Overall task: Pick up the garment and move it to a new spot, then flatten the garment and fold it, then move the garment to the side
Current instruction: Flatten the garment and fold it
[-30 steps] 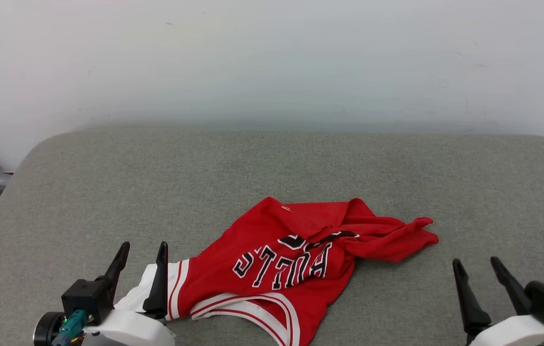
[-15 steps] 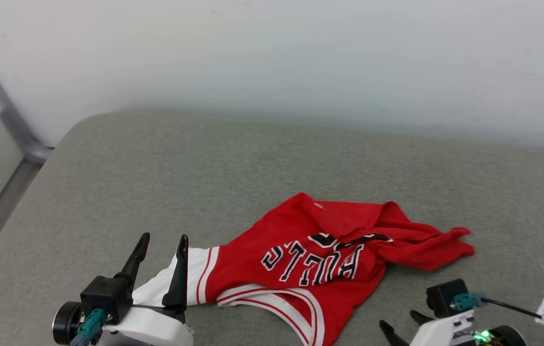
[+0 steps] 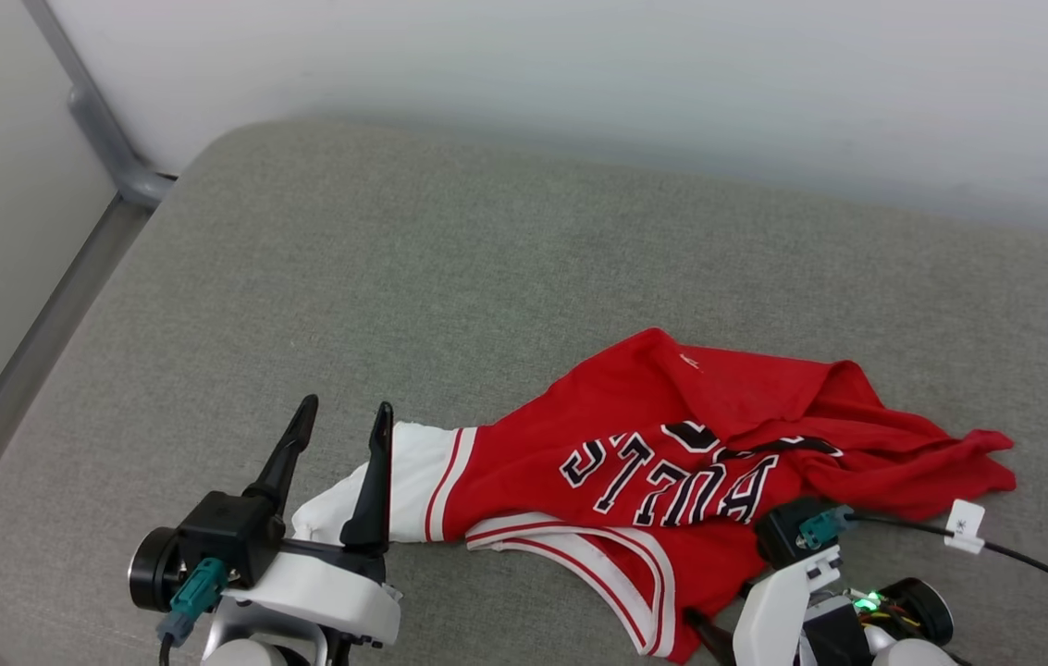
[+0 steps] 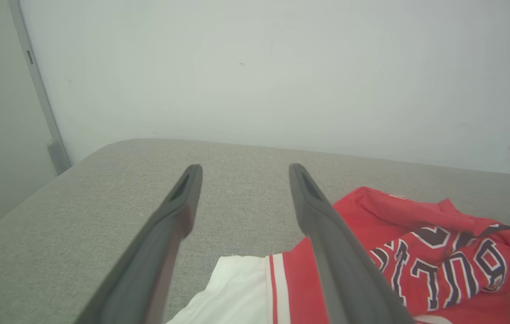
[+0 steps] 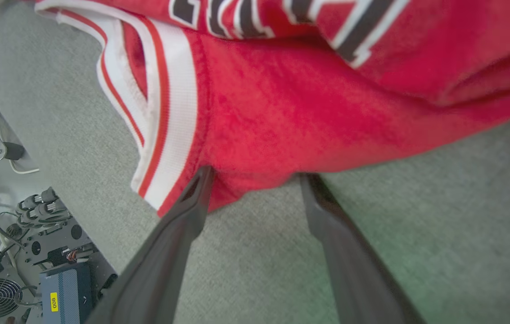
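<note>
Red shirt [image 3: 671, 435] lies crumpled on the grey cushion [image 3: 394, 277], toward the near edge & right of centre in head view; dark lettering [image 3: 662, 476] faces up, upside down to the camera; its white sleeve [image 3: 413, 467] stretches toward the robot's left, a bunched red end trails to the right, & striped trim [image 3: 579, 555] curls along the near side. L gripper [image 3: 346, 405] sits at the sleeve end, fingers apart, nothing pinched btw them; in head view its right finger crosses the sleeve's edge; in L wrist view the sleeve shows low btw the two fingers w/ the red part off to the right; can't tell if it touches the cloth. R gripper [image 5: 257, 174] is at the shirt's near edge, fingers apart, both tips right at the red hem just beside the striped trim; no cloth clamped; contact w/ the hem can't be told. In head view its wrist overlaps the red cloth below the lettering; a black cable [image 3: 1032, 564] w/ a white tag [image 3: 965, 525] runs off right across the cushion; pale wall [image 3: 579, 74] behind.
</note>
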Tool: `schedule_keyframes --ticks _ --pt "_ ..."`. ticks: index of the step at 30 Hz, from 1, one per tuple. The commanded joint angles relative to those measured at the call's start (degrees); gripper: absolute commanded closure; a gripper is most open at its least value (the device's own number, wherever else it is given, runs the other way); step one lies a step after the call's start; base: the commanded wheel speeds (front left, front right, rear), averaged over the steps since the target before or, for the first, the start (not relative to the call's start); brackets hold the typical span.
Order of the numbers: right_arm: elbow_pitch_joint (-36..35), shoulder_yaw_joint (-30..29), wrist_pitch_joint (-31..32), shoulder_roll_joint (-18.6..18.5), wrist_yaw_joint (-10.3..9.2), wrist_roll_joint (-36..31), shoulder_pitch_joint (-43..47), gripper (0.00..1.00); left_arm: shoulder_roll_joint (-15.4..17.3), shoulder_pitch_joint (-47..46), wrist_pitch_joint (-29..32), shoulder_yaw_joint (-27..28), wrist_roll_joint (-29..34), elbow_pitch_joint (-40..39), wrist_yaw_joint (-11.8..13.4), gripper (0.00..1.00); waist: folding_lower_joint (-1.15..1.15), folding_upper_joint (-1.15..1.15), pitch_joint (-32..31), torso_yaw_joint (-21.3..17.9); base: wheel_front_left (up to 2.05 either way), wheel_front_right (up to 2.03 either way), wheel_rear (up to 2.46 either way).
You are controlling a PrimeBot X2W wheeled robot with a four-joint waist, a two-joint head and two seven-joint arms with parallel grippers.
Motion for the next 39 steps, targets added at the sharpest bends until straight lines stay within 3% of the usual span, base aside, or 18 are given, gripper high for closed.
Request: schedule_keyframes --ticks 1,3,4,5,6,12,19,28,33,39 --pt "2.50 0.93 1.12 -0.27 -0.02 0.02 -0.39 0.00 -0.62 -0.78 -0.13 0.52 0.54 0.30 -0.57 0.00 0.00 0.00 0.97 0.56 0.00 0.00 0.00" --pt "5.14 2.09 2.67 0.01 -0.02 1.15 -0.07 0.00 -1.58 -0.71 -0.13 0.85 1.02 0.64 -1.26 0.00 0.00 0.00 1.36 0.54 0.00 0.00 0.00" --pt "6.63 2.86 4.11 -0.05 -0.02 1.84 0.36 0.64 -1.96 -0.69 -0.13 1.09 1.38 0.75 -1.52 0.00 0.00 0.00 1.52 0.53 0.00 0.00 0.00" --pt "7.84 3.36 5.24 -0.18 -0.02 2.48 0.76 0.89 -2.41 -0.73 -0.13 1.28 1.54 0.95 -1.94 0.00 0.00 0.00 1.66 0.55 0.00 0.00 0.00" --pt "8.76 3.81 6.15 -0.04 -0.01 3.40 1.03 1.00 -2.79 -0.75 -0.13 1.43 1.82 1.24 -2.30 0.00 0.00 0.00 1.75 0.55 0.00 0.00 0.00" --pt "7.64 3.95 5.02 -0.76 -0.05 4.42 -1.77 1.00 -4.45 -0.82 -0.13 2.93 3.24 2.54 -4.28 0.00 0.00 0.00 1.87 -0.41 0.00 0.00 0.00" --pt "-1.62 -0.78 1.92 -3.41 -0.05 3.02 -3.02 1.00 -5.10 1.13 -0.14 4.41 4.84 3.71 -5.27 0.00 0.00 0.00 -1.28 -3.13 0.00 0.00 0.00" --pt "-16.17 -14.85 6.06 -6.11 -0.03 -2.59 4.22 1.00 -4.70 3.92 -0.13 4.66 5.60 4.42 -5.93 0.00 0.00 0.00 -5.64 -7.61 0.00 0.00 0.00" --pt "-23.90 -23.05 9.43 -4.04 -0.03 -6.95 10.64 1.00 -4.23 4.72 0.10 4.33 5.57 4.34 -6.01 0.00 0.00 0.00 -6.58 -9.36 0.00 0.00 0.00" --pt "-22.51 -23.68 10.94 2.07 -0.02 -6.83 18.64 1.00 -3.77 4.91 0.67 4.01 5.26 4.06 -6.11 0.00 0.00 0.00 -6.32 -10.61 0.00 0.00 0.00"
